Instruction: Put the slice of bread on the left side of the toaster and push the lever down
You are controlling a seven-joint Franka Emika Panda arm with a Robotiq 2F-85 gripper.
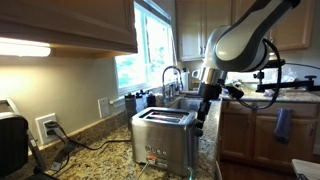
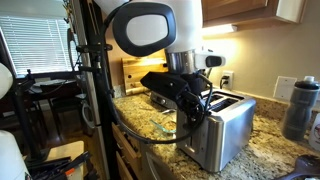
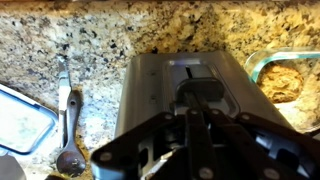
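The stainless-steel toaster (image 1: 160,133) stands on the granite counter and shows in both exterior views (image 2: 228,132). My gripper (image 1: 201,118) hangs at the toaster's end, high beside it (image 2: 191,124). In the wrist view the two fingers (image 3: 192,112) are pressed together, shut, with their tips at the black lever (image 3: 201,93) on the toaster's end panel (image 3: 150,85). Nothing shows between the fingers. The slice of bread is not visible in any view.
A spoon (image 3: 65,115) and a clear glass lid (image 3: 20,118) lie beside the toaster. A glass dish with food (image 3: 285,78) sits on its other side. A black appliance (image 1: 10,142), a sink faucet (image 1: 170,76) and a dark bottle (image 2: 300,106) stand nearby.
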